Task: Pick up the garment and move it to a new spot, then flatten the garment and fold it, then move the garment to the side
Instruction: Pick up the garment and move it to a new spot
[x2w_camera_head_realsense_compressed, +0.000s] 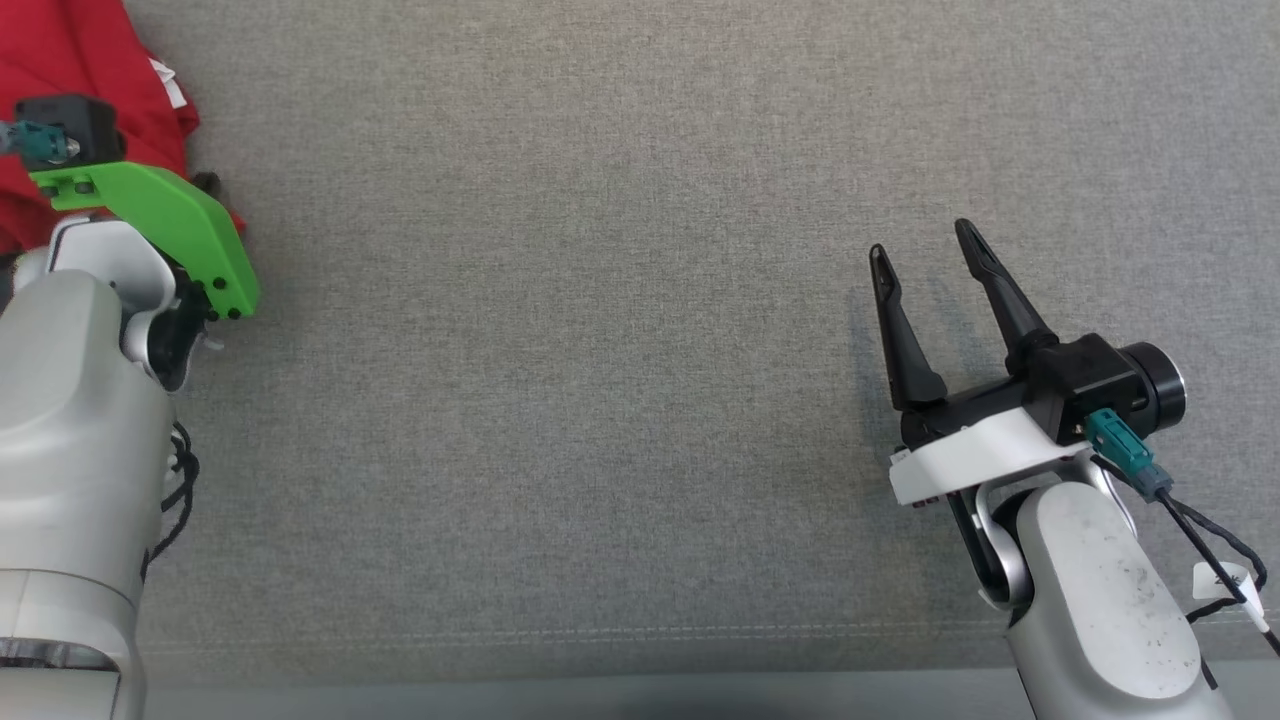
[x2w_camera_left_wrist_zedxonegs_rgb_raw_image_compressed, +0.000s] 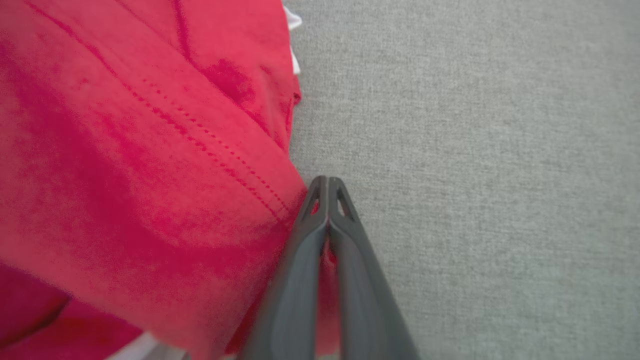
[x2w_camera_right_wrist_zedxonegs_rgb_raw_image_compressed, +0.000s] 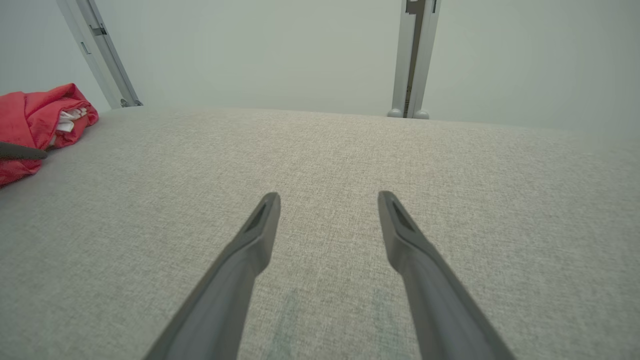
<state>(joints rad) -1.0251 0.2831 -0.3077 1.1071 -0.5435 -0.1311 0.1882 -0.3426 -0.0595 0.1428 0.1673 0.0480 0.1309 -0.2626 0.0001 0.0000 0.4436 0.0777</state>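
Note:
The garment (x2w_camera_head_realsense_compressed: 60, 60) is a crumpled red cloth with a white label, lying at the far left corner of the grey fabric table (x2w_camera_head_realsense_compressed: 600, 350). In the left wrist view my left gripper (x2w_camera_left_wrist_zedxonegs_rgb_raw_image_compressed: 327, 186) is shut at the garment's (x2w_camera_left_wrist_zedxonegs_rgb_raw_image_compressed: 150, 175) hemmed edge, and red cloth shows pinched between the two fingers. A green bracket (x2w_camera_head_realsense_compressed: 170, 215) on the left wrist hides those fingers in the head view. My right gripper (x2w_camera_head_realsense_compressed: 922, 240) is open over bare table at the right, far from the garment (x2w_camera_right_wrist_zedxonegs_rgb_raw_image_compressed: 35, 115). In the right wrist view it (x2w_camera_right_wrist_zedxonegs_rgb_raw_image_compressed: 328, 197) holds nothing.
The table's front edge (x2w_camera_head_realsense_compressed: 640, 685) runs along the bottom of the head view. Two metal posts (x2w_camera_right_wrist_zedxonegs_rgb_raw_image_compressed: 100, 55) (x2w_camera_right_wrist_zedxonegs_rgb_raw_image_compressed: 415, 55) stand at the far edge before a pale wall. Bare grey surface stretches between the two arms.

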